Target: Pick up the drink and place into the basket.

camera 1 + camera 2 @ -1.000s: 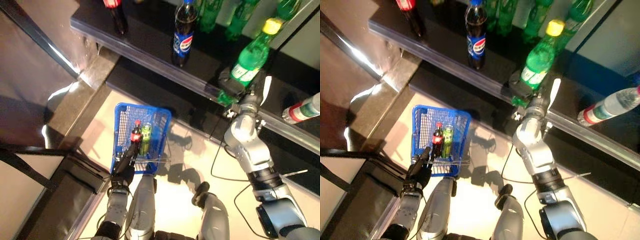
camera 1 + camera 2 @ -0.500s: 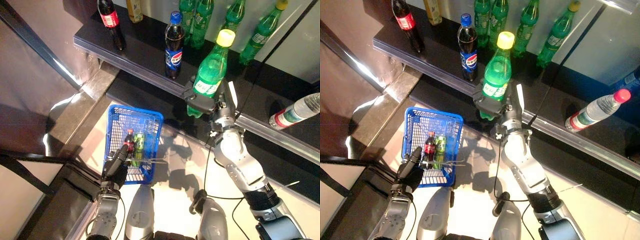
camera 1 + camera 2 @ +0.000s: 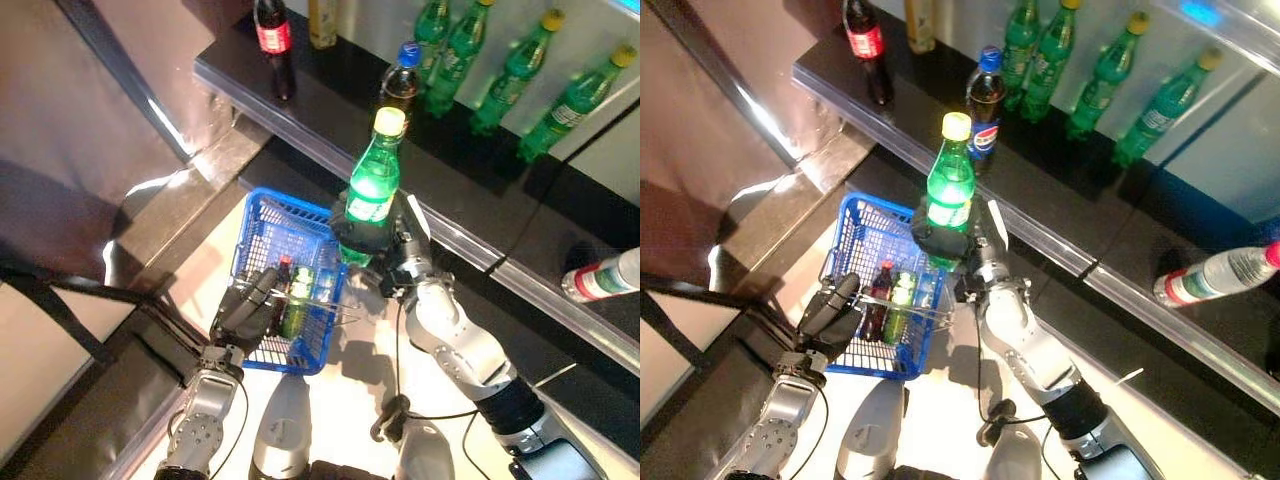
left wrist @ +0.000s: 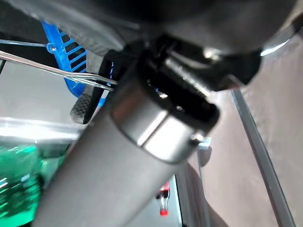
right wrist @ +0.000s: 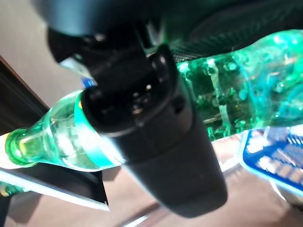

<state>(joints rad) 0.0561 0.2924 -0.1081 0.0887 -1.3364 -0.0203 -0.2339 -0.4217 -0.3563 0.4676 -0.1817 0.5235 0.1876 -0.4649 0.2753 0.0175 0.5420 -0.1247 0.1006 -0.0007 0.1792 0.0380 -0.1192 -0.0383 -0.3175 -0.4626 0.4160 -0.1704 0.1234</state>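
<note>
My right hand (image 3: 385, 235) is shut on a green bottle (image 3: 371, 185) with a yellow cap and holds it upright above the right rim of the blue basket (image 3: 262, 218). The bottle also shows in the right eye view (image 3: 949, 192) and in the right wrist view (image 5: 236, 90), with the hand's fingers (image 5: 156, 123) curled round it. My left hand (image 3: 250, 310) is shut on the basket's thin wire handles (image 4: 57, 71) and holds the basket up at the lower left. A cola bottle (image 3: 282, 285) and a green bottle (image 3: 297, 297) lie in the basket.
A dark shelf (image 3: 320, 95) runs across the back with cola bottles (image 3: 272, 35), a blue-capped cola bottle (image 3: 401, 85) and green bottles (image 3: 505, 85). A clear bottle with a red cap (image 3: 605, 278) stands on the same shelf at right. A dark sloped counter (image 3: 120, 130) is at left.
My right hand has carried the green bottle left and slightly up from the shelf front to above the basket's right rim. The camera has shifted. My left hand has raised the basket.
</note>
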